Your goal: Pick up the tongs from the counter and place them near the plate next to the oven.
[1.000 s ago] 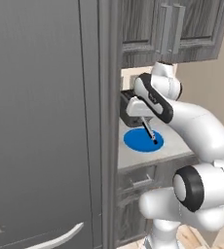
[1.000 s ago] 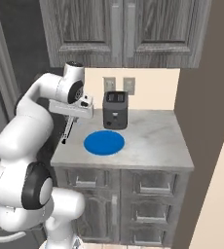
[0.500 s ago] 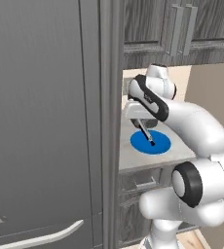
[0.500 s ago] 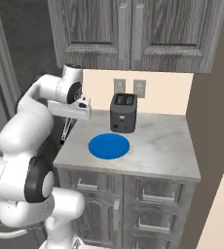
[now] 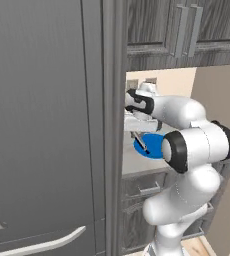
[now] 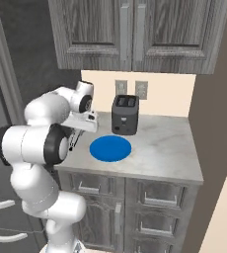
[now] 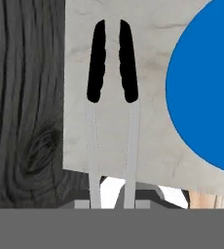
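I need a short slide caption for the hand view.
Tongs in the gripper, above the counter beside the plate.

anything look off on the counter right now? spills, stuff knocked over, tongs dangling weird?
Nothing stands out. The tongs hang from the gripper over bare counter beside the plate, which lies flat. The toaster stands upright behind it. No spills or damage visible.

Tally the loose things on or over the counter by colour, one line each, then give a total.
Blue: 1, the plate
Black and silver: 1, the tongs, held by the gripper
Dark grey: 1, the toaster
Total: 3
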Robot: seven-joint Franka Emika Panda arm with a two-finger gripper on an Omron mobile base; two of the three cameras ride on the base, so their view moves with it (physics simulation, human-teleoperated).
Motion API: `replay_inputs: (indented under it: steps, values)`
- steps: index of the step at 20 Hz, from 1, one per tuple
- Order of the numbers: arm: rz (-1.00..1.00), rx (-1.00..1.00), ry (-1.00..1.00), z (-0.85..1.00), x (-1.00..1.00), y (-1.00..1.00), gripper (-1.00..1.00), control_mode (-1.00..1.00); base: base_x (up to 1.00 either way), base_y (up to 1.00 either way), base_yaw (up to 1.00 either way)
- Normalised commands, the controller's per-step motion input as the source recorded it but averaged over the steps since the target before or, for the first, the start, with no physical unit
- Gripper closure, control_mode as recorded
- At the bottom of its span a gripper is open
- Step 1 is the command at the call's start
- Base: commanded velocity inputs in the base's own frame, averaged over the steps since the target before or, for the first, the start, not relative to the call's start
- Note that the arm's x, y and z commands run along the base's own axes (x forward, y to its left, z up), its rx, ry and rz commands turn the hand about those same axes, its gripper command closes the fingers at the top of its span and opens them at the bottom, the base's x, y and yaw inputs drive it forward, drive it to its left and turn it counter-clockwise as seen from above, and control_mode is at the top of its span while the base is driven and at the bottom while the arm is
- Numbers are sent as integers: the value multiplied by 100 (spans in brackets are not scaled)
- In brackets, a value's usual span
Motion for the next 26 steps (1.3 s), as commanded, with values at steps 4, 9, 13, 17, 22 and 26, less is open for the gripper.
replay_inputs:
  steps: [4, 9, 13, 17, 22, 26]
  values:
    - [0, 0, 27, -69, 99, 7, 100, -100, 0, 0, 0]
    - [0, 0, 9, -48, 65, 20, 100, -100, 0, 0, 0]
    - [0, 0, -1, -33, 43, 10, 100, -100, 0, 0, 0]
    - [0, 0, -10, -44, 16, 1, 100, -100, 0, 0, 0]
    - [-1, 0, -17, -46, 3, 0, 100, -100, 0, 0, 0]
    - [-4, 0, -19, -41, 0, 0, 100, -100, 0, 0, 0]
